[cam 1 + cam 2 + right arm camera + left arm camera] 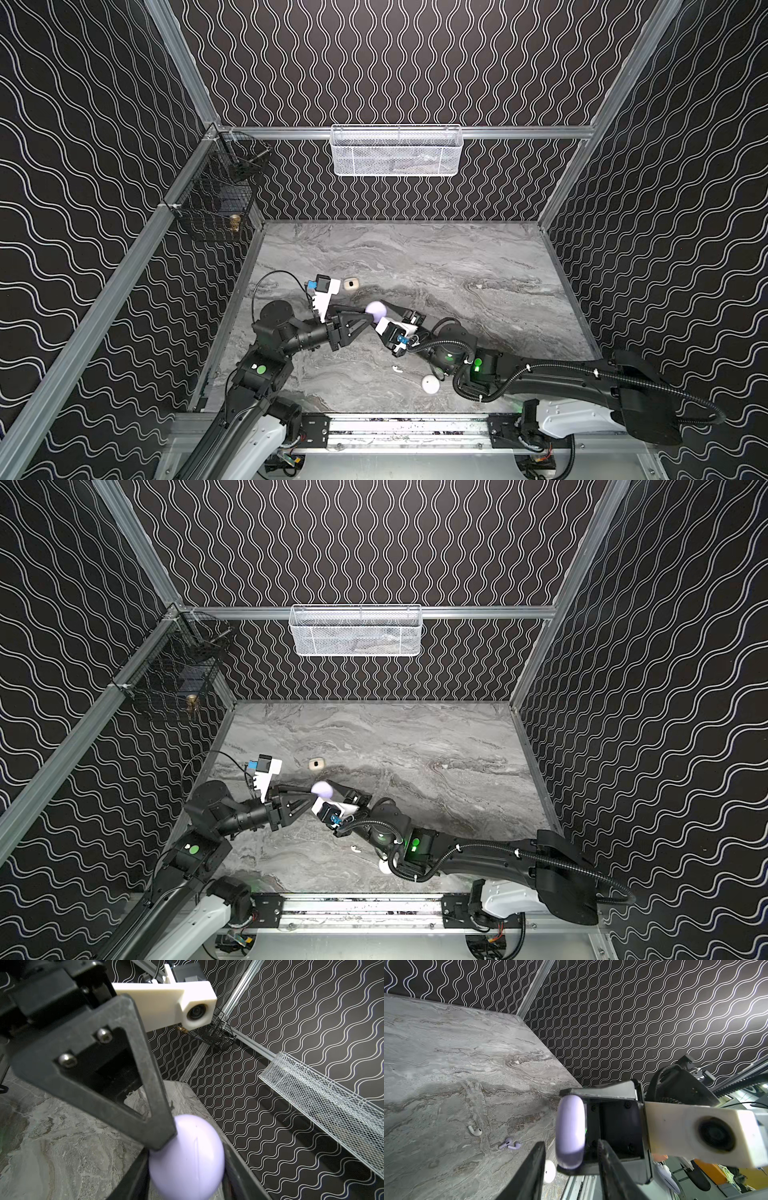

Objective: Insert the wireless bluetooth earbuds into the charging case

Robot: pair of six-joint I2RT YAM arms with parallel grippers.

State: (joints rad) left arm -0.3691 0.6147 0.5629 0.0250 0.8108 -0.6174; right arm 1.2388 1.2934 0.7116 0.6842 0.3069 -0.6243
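Note:
A closed lavender charging case (376, 309) (187, 1157) hangs above the table, with my right gripper (187, 1167) shut on its two sides. My left gripper (570, 1144) comes from the left and straddles the same case (571, 1132). Its fingers stand on either side with a small gap each way, so it is open. In the right wrist view one left finger's tip overlaps the case's top. On the table lie a white earbud (474, 1130) (398, 368) and two lavender earbuds (509, 1145). The lavender ones are hidden in both top views.
A white round case (430, 384) lies near the front edge beside the right arm. A beige case (351, 284) sits behind the left wrist camera. A white mesh basket (395, 151) hangs on the back wall and a black wire basket (216, 199) on the left wall.

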